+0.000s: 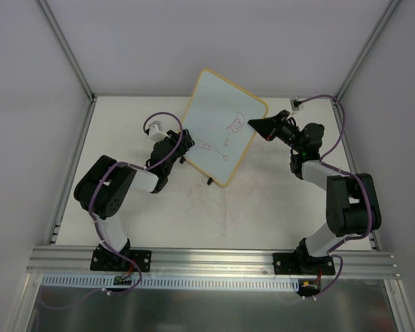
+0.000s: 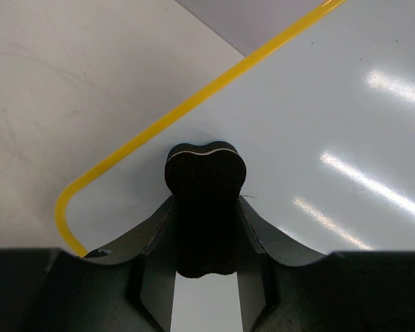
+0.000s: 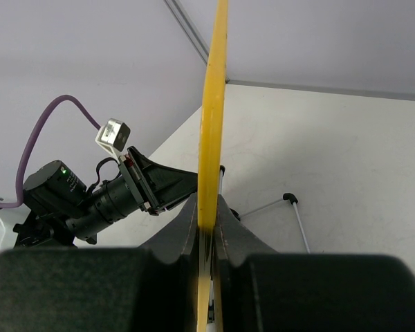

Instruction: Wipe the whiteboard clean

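The whiteboard, white with a yellow frame, is held tilted off the table. Red doodles mark its face. Its black foot hangs at the lower edge. My right gripper is shut on the board's right edge; in the right wrist view the yellow frame runs edge-on between my right gripper's jaws. My left gripper is at the board's left side, shut on a black eraser. In the left wrist view my left gripper holds the eraser against the white surface near a rounded corner.
The board's wire leg with a black foot hangs over the table. My left arm's wrist shows beside the board. My right arm's wrist camera shows at the back right. An aluminium rail runs along the near edge. Enclosure walls stand on three sides.
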